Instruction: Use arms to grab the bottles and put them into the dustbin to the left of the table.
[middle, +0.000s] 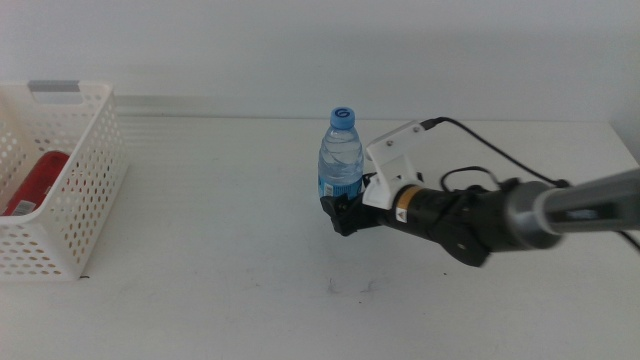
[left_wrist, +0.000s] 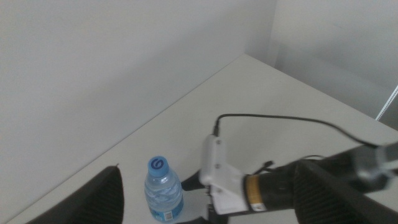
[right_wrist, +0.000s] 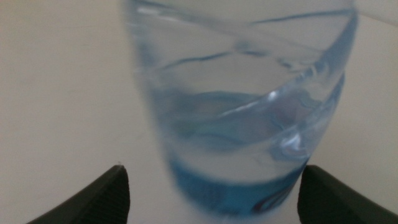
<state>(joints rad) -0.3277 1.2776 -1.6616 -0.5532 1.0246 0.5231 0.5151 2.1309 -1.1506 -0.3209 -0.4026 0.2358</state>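
Lying in the dustbin (middle: 88, 150), far from the right gripper (middle: 340, 212), is a red can (middle: 35, 183). That gripper's parted jaws flank the water bottle (middle: 341, 155); its blue label's print is unreadable.

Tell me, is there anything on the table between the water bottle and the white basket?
No. In the middle view only bare white table lies between the water bottle, with the right gripper at its base, and the basket.

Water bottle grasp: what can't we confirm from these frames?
- Contact: in the right wrist view the water bottle is blurred, and only the tips of the right claw show.
- Middle view: the claw tips partly hide the bottle's base.
- Dustbin: cut off by the picture's edge; only the red can shows.
- Left claw: away from the bottle.
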